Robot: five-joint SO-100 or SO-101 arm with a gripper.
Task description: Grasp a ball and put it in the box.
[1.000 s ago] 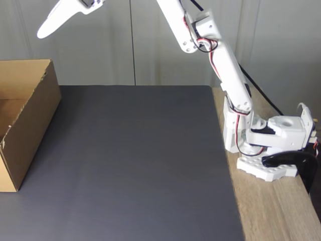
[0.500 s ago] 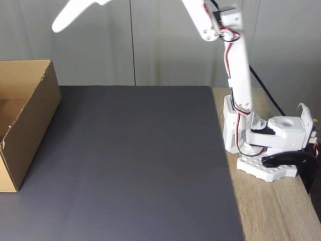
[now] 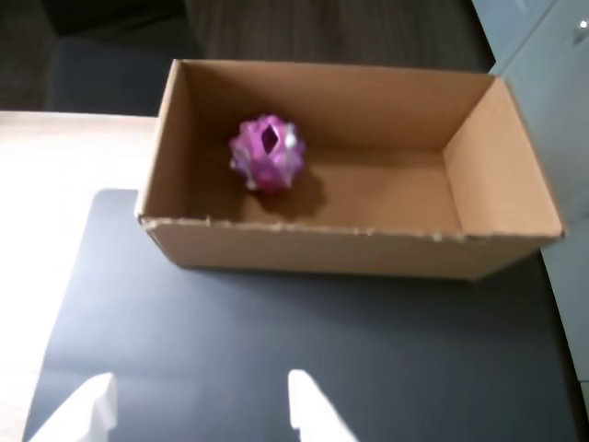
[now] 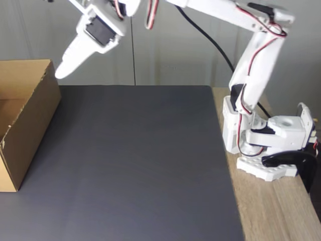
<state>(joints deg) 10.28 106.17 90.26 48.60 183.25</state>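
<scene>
One ball (image 3: pixel 266 153), purple and pink with pale patches and rounded bumps, lies inside the box (image 3: pixel 354 251) in the wrist view. It sits on the box floor toward the left half, close to the far wall, with its shadow falling to its right. Nothing touches it.

Claw (image 3: pixel 198 405) in the wrist view: two white fingertips (image 3: pixel 308 405) poke up from the bottom edge, set wide apart with only dark mat between them. Spread, holding nothing. The ball lies well apart from the claw, beyond the near cardboard wall and a little right of the gap's middle. A stretch of bare mat (image 3: pixel 304 341) separates the fingertips from the box's near wall.

Fixed view: the claw (image 4: pixel 75 52) hangs high in the upper left, its white tip pointing down and to the left, raised above the mat (image 4: pixel 135 160) and just right of the box's (image 4: pixel 30 120) far right corner. From this angle only one white finger reads clearly. The box stands at the left edge on the mat, open on top; its inside floor is partly seen, the ball itself hidden from this side.

Arm (image 4: pixel 251 65) arches from its white base (image 4: pixel 266 145) on the right, which sits on the pale wooden tabletop (image 4: pixel 276 211) beside the mat. A black cable runs behind the arm.
</scene>
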